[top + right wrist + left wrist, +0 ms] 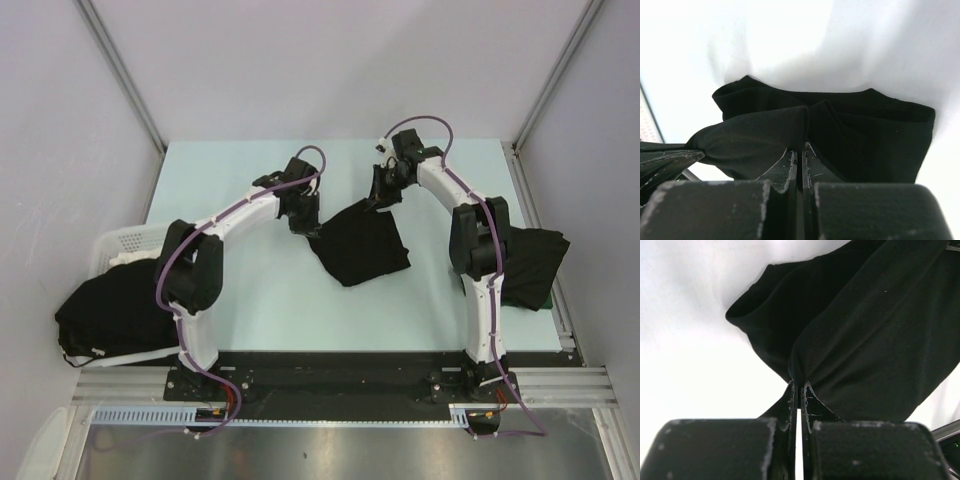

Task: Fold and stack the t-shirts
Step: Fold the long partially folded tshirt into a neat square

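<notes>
Middle shirt: a black t-shirt (pixel 360 245) sits in the centre of the tabletop (pixel 260 300) between the two arms. It is bunched into a rough, tilted rectangle.
Grip on it: both pincers hold it, one at its left edge and one at its far edge. The cloth draws into tight creases that run up to each set of tips.
Left pincer: the left pincer (pixel 799 390) is clamped together on the middle shirt. A pinch of black cloth is caught between its tips, and the rest of the shirt fans away to the right in the left wrist view.
Right pincer: the right pincer (pixel 799 150) is also closed on the middle shirt. It grips a gathered fold, and a sleeve or hem edge lies flat on the tabletop just past it.
Whether the shirt is lifted: cannot tell; its near part looks to lie on the tabletop.
Shirt heap: a pile of black shirts (pixel 110 310) lies at the left edge, draped over and spilling out of the basket (pixel 120 240).
Basket: white, slotted plastic, with only its far rim showing above the cloth.
Right-hand shirt: more black cloth (pixel 530 265) lies at the right edge of the tabletop, well apart from the middle shirt and partly hidden behind the right arm.
</notes>
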You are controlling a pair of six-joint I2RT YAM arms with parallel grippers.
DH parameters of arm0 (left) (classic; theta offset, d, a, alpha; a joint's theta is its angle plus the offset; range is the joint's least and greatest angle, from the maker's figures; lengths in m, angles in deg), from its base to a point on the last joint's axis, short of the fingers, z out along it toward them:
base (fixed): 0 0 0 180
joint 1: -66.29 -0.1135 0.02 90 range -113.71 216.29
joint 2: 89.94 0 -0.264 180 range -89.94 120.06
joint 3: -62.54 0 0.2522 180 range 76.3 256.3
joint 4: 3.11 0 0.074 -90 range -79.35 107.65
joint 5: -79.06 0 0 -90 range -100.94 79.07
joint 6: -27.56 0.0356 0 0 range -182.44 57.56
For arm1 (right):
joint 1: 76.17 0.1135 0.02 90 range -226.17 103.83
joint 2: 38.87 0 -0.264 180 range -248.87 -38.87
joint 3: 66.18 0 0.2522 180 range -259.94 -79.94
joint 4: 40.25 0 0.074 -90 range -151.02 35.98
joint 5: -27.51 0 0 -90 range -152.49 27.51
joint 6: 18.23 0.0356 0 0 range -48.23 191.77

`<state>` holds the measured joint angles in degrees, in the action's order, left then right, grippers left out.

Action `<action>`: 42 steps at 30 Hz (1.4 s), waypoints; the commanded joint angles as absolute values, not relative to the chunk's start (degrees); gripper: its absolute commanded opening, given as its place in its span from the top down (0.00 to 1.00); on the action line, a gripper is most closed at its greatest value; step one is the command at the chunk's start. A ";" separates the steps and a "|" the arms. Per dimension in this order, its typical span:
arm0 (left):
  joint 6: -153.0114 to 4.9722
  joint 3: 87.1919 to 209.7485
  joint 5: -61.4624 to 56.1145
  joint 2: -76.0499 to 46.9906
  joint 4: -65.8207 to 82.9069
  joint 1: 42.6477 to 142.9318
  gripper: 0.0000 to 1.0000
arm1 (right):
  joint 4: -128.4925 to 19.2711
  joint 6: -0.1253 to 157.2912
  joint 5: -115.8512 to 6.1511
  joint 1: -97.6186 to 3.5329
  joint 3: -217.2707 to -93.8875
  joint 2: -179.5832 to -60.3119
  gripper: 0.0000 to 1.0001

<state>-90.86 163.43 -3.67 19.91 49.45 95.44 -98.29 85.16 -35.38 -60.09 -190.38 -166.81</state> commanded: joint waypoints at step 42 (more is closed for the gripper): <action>-86.79 175.79 -7.67 31.62 55.73 92.57 0.71 | -96.55 85.22 -39.01 -60.53 -194.03 -172.38 0.50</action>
